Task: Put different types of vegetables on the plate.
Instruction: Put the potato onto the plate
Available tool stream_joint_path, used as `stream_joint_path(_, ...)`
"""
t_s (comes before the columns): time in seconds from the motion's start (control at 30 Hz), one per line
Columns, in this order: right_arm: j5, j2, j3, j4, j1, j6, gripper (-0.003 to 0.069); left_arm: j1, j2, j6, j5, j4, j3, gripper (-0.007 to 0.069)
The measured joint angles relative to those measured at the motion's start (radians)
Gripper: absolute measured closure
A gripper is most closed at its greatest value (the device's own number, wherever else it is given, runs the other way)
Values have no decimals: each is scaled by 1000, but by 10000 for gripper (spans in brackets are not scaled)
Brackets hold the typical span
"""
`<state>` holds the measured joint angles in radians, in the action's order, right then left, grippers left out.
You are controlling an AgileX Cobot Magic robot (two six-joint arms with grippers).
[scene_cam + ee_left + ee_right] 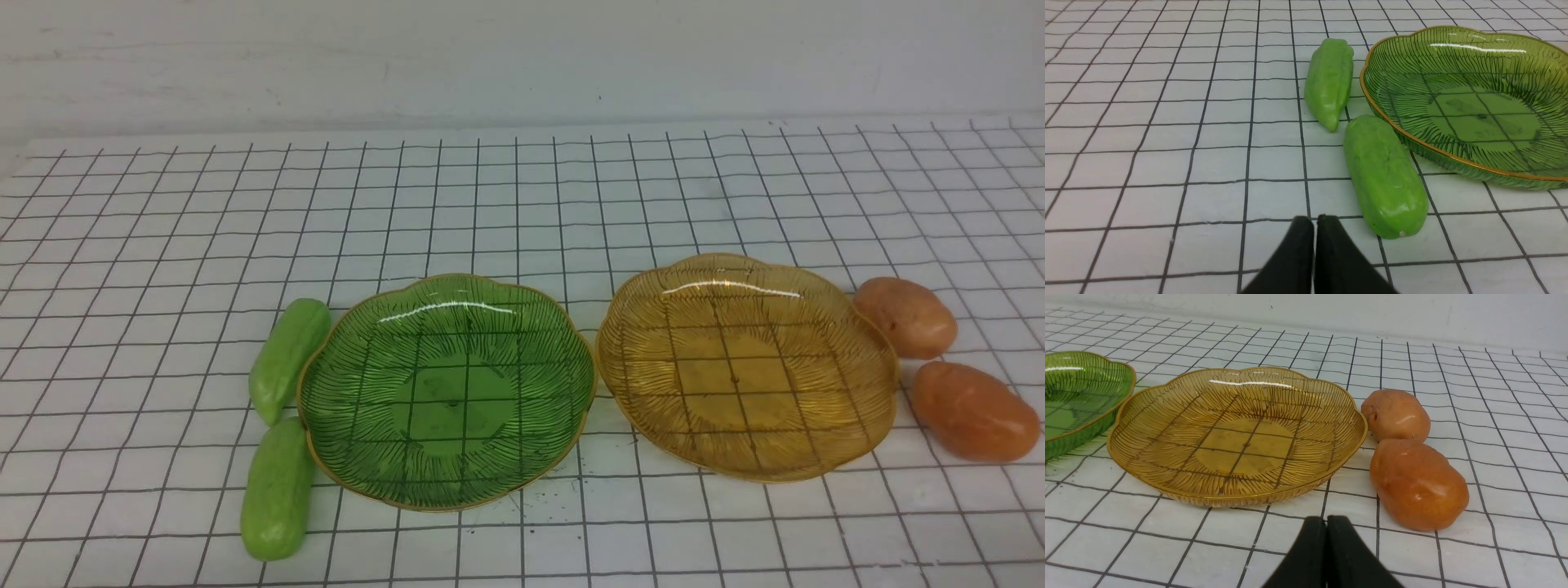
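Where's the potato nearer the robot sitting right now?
In the front view, the nearer potato lies on the robot's right, just outside the right rim of the amber plate, with the other potato close behind it.

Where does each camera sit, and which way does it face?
Front view: between the arms, facing forward and down at the green plate and the amber plate; no arm shows.
Left wrist view: low over the table, facing two cucumbers and the green plate; the shut left gripper shows.
Right wrist view: low, facing the amber plate and two potatoes; the shut right gripper shows.
Both wrist views share the green plate.
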<state>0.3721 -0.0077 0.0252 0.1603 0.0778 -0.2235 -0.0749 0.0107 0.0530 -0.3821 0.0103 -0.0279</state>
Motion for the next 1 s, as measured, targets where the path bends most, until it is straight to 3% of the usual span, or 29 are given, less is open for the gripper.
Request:
stream_joint_path(0.3,0,0,0,-2,0,0,674,0,0,0,0,17,0,632)
stream_joint_path(0.4,-2,0,0,34,0,24,674,0,0,83,0,-81,0,632)
stream_joint_path(0.53,-22,0,4,264,0,141,674,0,0,300,0,-426,-1,632)
stream_joint_path(0.63,-34,0,4,482,0,235,674,0,0,396,13,-617,-1,632)
stream_joint_path(0.73,-60,0,4,701,0,282,674,0,0,402,98,-700,-1,632)
stream_joint_path(0.97,-58,0,4,809,0,274,674,0,0,339,200,-720,-1,632)
stream_joint_path(1.0,-43,0,2,815,0,244,674,0,0,267,241,-710,10,632)
